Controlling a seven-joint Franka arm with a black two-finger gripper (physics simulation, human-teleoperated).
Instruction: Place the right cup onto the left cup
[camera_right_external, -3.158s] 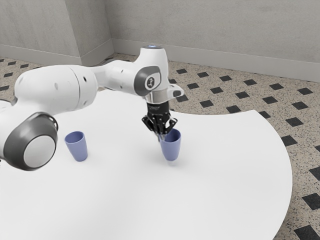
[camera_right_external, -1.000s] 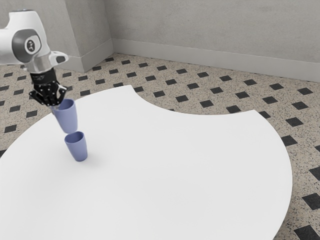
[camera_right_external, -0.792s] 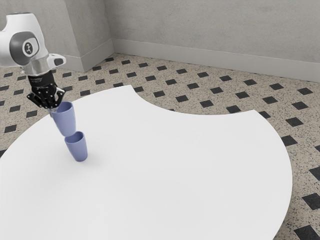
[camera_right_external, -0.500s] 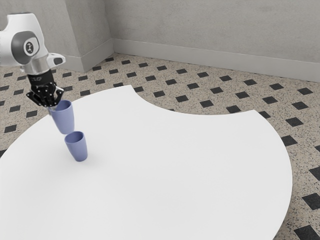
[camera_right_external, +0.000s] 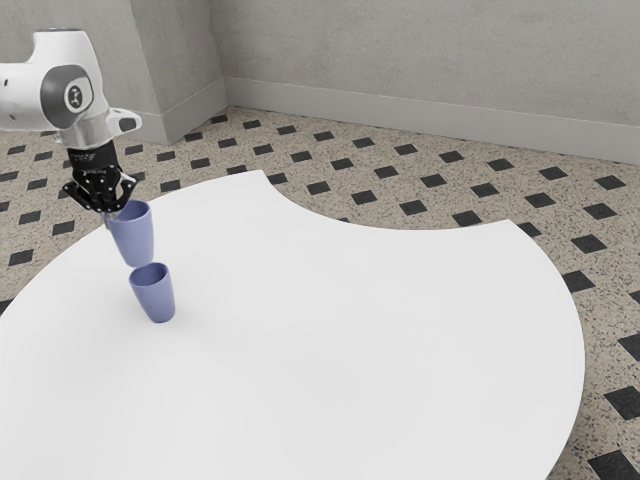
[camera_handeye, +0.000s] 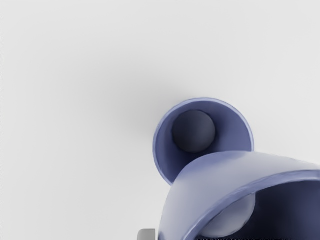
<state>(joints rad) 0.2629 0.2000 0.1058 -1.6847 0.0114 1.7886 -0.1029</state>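
At upper left, the tool (camera_right_external: 109, 214) grips the raised cup (camera_right_external: 135, 240) — centre it over the lower cup (camera_right_external: 155, 300), then ease down.

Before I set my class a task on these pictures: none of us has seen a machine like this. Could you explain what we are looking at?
This is a computer simulation of one robot arm, white, ending in a black two-fingered end effector that grasps things.

The exterior view comes from a camera beside the arm, which enters from that view's left. The wrist view comes from a camera on the arm's hand, looking down.

On the white table stands one blue cup, the lower cup, upright and open at the top. The end effector holds the other, the upper cup, by its rim, in the air. In the wrist view, the upper cup covers only part of the lower cup's mouth, so it is not yet stacked.
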